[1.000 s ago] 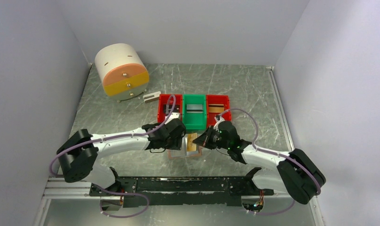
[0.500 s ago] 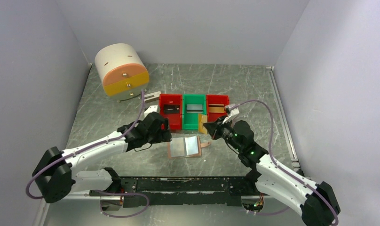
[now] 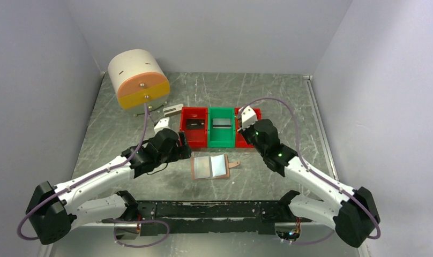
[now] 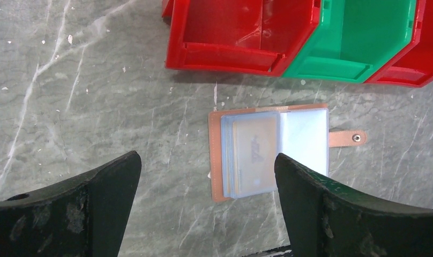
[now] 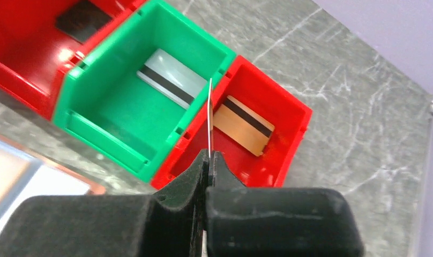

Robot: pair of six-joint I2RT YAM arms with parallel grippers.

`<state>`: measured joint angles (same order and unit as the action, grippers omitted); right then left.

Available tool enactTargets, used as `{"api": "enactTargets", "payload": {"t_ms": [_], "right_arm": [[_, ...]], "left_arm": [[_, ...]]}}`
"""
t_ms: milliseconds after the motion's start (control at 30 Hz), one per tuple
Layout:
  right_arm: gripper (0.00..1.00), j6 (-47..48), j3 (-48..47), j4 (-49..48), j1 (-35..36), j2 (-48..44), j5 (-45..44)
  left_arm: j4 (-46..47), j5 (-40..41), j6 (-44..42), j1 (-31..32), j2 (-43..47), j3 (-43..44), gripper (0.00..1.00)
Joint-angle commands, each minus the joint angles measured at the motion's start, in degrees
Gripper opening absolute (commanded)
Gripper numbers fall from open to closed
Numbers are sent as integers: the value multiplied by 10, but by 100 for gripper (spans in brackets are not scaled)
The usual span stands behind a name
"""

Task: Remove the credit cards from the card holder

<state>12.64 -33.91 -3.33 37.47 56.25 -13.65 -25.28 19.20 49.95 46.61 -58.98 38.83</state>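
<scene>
A black rail [image 3: 203, 209] is seen at the near edge, and beyond it the grey, white-veined table [image 3: 289, 96] is spread, scuffed and faintly shiny. The card holder [image 3: 210, 167] is laid open and flat just beyond the rail, pale blue pockets up, strap tab out to its right; one card [image 4: 254, 155] is still tucked in its left pocket. Left of the card holder, the left gripper [image 4: 203, 166] is held above the table, jaws spread wide, nothing between them. Beyond the card holder and to its right, the right gripper [image 5: 208, 158] is pinched tight on a thin card [image 5: 209, 115], seen edge-on, colour not to be told, over the right red bin [image 5: 289, 110].

Just beyond the card holder three bins are lined up: a black card [image 3: 195, 123] in the left red bin [image 3: 185, 131], a grey-white card [image 5: 169, 80] in the green bin [image 5: 96, 80], a gold-brown card [image 5: 243, 124] in the right red one. Further back and left, a small block [image 3: 173, 110] and a cream drum [image 3: 136, 77] are set. Plain pale walls [image 3: 214, 32] close it in.

A second ago both grippers were crowded over the card holder; now it is uncovered, the left jaws have been widened and drawn back, and the thin card has been carried off to the bins.
</scene>
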Motion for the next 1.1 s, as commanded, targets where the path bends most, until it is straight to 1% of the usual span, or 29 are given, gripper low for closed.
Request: {"api": "enactTargets", "payload": {"t_ms": [0,133,233,267,333,400,533,600,800,1067], "right_arm": [[0,131,-49,62,-17,51,-3],[0,197,-92,121,-45,103,60],[0,248,-110,141,-52,135,54],[0,276,-120,153,-69,144,72],[0,312,-133,169,-83,164,110],[0,344,-141,175,-86,187,121],[0,382,-144,141,-100,227,91],[0,398,-155,145,-107,245,107],[0,426,-171,105,-118,290,132],[0,466,-207,79,-140,378,168]], "left_arm": [[-13,15,3,-4,-4,2,100],[-16,12,3,-4,-7,3,100],[-13,12,1,-2,1,-1,100],[-12,14,1,-3,3,-3,100],[-9,16,1,-3,6,-6,100],[-14,16,0,-3,7,-3,100],[-31,23,-1,-3,13,1,100],[-36,29,-1,-4,21,-3,100],[-47,38,4,-4,45,-11,100],[-66,47,5,-3,56,-7,100]]}}
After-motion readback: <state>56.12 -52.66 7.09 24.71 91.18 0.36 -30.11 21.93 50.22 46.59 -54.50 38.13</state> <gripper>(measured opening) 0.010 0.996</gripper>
